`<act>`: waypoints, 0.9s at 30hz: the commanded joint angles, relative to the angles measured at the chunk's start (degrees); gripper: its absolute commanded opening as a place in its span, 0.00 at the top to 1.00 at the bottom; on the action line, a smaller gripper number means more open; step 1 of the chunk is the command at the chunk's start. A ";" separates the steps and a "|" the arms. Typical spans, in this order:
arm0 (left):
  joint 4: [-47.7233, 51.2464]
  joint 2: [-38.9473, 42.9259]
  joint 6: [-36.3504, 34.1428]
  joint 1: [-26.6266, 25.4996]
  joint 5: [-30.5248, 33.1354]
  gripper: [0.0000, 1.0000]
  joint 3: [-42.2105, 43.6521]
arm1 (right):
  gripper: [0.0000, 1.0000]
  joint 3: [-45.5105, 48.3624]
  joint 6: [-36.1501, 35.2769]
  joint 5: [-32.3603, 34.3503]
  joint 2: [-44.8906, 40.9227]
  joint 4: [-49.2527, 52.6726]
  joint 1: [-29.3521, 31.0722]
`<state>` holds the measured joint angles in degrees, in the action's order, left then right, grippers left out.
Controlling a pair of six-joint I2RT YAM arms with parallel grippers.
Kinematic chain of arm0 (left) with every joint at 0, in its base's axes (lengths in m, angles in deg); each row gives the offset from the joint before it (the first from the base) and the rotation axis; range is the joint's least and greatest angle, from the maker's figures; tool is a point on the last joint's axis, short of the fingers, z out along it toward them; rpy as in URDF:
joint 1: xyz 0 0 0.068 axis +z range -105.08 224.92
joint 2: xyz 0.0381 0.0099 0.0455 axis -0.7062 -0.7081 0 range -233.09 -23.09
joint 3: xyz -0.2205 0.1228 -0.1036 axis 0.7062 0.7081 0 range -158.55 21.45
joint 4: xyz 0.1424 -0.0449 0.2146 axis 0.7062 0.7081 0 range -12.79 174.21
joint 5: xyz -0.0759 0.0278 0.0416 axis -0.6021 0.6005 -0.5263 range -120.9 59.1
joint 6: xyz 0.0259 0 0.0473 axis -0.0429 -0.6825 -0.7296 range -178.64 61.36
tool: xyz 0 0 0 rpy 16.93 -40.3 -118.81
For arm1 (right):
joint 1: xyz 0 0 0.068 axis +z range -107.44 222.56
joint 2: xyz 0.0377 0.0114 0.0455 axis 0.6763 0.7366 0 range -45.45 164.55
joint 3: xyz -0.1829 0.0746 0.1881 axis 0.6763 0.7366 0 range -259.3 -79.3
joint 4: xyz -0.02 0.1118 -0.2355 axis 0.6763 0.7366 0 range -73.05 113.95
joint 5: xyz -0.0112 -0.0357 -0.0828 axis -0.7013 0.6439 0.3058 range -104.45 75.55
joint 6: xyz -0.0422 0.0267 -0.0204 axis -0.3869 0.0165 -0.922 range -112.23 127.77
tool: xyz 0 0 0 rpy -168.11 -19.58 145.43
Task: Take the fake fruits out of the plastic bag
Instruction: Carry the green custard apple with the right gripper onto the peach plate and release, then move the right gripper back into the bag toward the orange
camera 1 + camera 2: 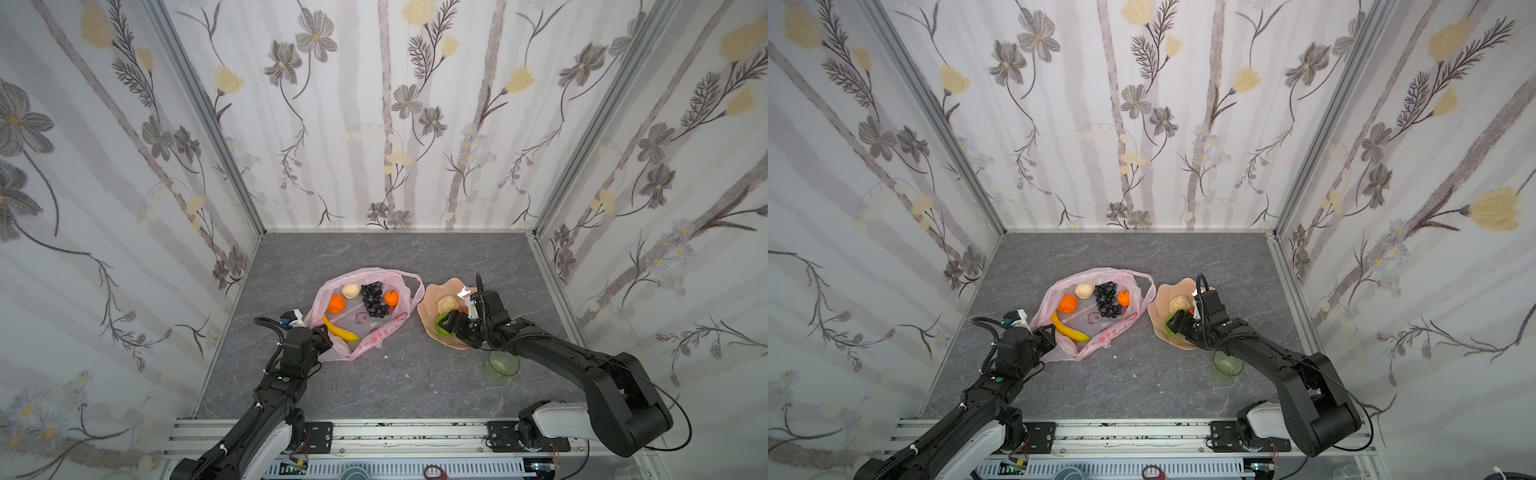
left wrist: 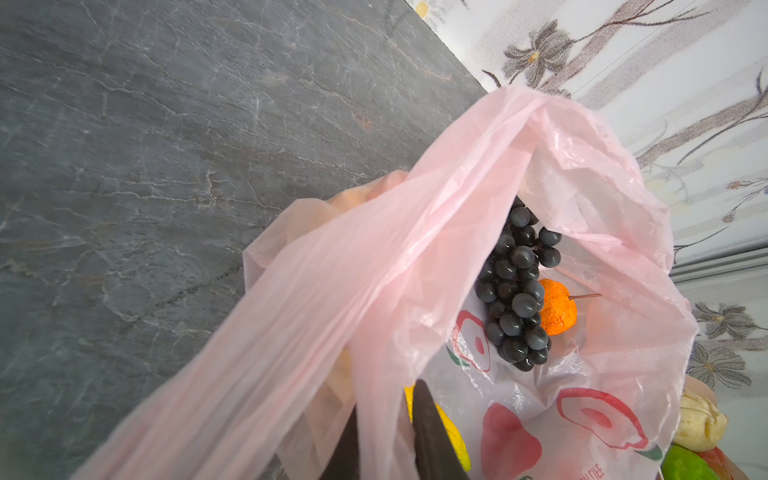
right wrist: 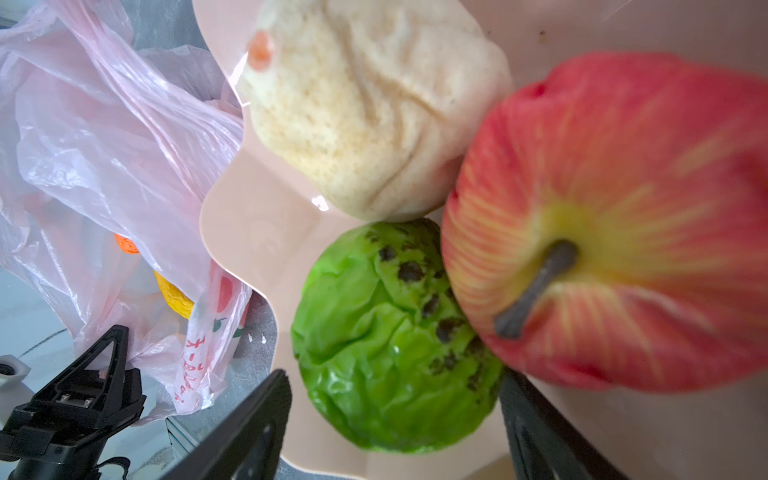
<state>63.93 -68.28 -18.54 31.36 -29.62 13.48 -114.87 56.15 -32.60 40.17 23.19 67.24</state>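
Step in hand: setting the green bumpy fruit (image 3: 395,340) on the plate (image 3: 257,216), right of the plastic bag (image 1: 374,336). My right jaws stand wide open on either side of it, gripping nothing; it lies beside the red apple (image 3: 623,208). My left jaws are closed on the bag's near-left rim. Inside lie the banana (image 1: 338,328), grape bunch (image 1: 374,301), two oranges (image 1: 336,304) and a beige piece (image 1: 351,290). Next move, as I judge it: lift clear, then reach left into the bag's mouth without snagging the film.
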 commanded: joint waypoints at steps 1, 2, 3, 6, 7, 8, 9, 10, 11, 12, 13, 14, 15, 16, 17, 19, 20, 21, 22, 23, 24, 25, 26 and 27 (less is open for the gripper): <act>-0.95 0.01 0.07 -0.03 0.29 0.82 -0.48 | 0.20 -0.06 0.22 0.20 -0.63 -1.72 -0.16; -0.89 0.01 0.07 -0.05 0.28 0.82 -0.47 | 0.20 -0.12 0.07 0.30 -0.80 -1.46 -0.09; -0.95 -0.07 0.07 -0.06 0.33 0.82 -0.47 | 0.20 -0.22 -0.02 0.55 -0.96 -1.19 -0.12; -0.94 -0.07 0.08 -0.15 0.35 0.82 -0.47 | 0.20 -0.63 -0.52 1.78 -1.96 0.33 -0.14; -0.94 -0.07 0.11 -0.06 0.31 0.82 -0.49 | 0.20 -0.81 -0.73 2.34 -2.33 1.01 -0.16; -0.91 -0.16 0.13 -0.08 0.31 0.82 -0.54 | 0.20 -1.09 -0.95 3.18 -2.88 1.62 -0.16; -0.90 -0.18 0.21 -0.12 0.37 0.82 -0.54 | 0.20 -1.42 -1.09 4.14 -3.52 2.33 -0.02; -0.97 -0.29 0.24 -0.11 0.39 0.82 -0.55 | 0.20 -1.61 -1.10 5.00 -4.08 2.88 0.16; -0.96 -0.42 0.25 -0.07 0.39 0.82 -0.62 | 0.20 -1.88 -1.05 6.05 -4.85 3.30 0.36; -0.95 -0.64 0.40 -0.22 0.38 0.83 -0.78 | 0.21 -2.30 -0.93 7.29 -5.68 3.91 0.79; -0.87 -0.86 0.70 -0.20 0.32 0.84 -0.86 | 0.21 -2.75 -0.78 8.89 -6.34 4.71 1.32; -0.79 -1.31 1.28 -0.34 0.07 0.85 -1.12 | 0.21 -3.56 -0.83 11.24 -7.09 5.84 2.23; -0.70 -1.84 1.84 -0.55 -0.09 0.86 -1.48 | 0.21 -4.63 -0.87 13.67 -7.75 6.94 3.40; -0.63 -2.31 2.21 -1.11 -0.15 0.86 -1.76 | 0.21 -5.57 -0.92 15.31 -8.14 7.60 4.44; -0.27 -2.90 2.44 -2.01 0.14 0.87 -2.22 | 0.22 -6.72 -1.00 16.75 -8.41 8.10 5.90; 0.69 -3.87 2.40 -4.50 1.55 0.87 -3.49 | 0.22 -9.86 -1.16 18.72 -8.33 8.58 8.83; 1.05 -4.18 2.27 -5.67 2.17 0.87 -4.27 | 0.22 -11.39 -1.33 19.85 -7.91 8.66 10.54; 1.23 -4.45 2.44 -6.47 2.44 0.87 -4.80 | 0.22 -13.01 -1.56 20.78 -7.16 8.71 12.21; 1.32 -4.60 2.57 -7.01 2.48 0.87 -5.10 | 0.22 -14.38 -1.94 21.48 -6.33 8.77 13.63; 1.41 -4.70 2.93 -7.66 2.80 0.87 -5.38 | 0.23 -16.15 -2.34 22.15 -5.04 8.79 15.16; 1.52 -4.80 3.40 -8.35 3.15 0.87 -5.62 | 0.23 -17.83 -2.79 22.74 -3.54 8.70 16.61; 1.58 -4.86 3.86 -8.84 3.36 0.87 -5.74 | 0.23 -19.34 -3.24 23.12 -2.10 8.49 17.85; 1.59 -5.00 4.39 -9.54 3.55 0.87 -5.81 | 0.24 -21.04 -3.67 23.41 -0.19 8.24 19.10; 1.68 -5.15 4.98 -10.08 3.56 0.88 -5.88 | 0.24 -22.74 -3.98 23.24 1.79 7.79 20.28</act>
<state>65.49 -73.18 -15.68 22.29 -27.48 8.30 -134.59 53.57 -12.39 38.84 32.08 85.47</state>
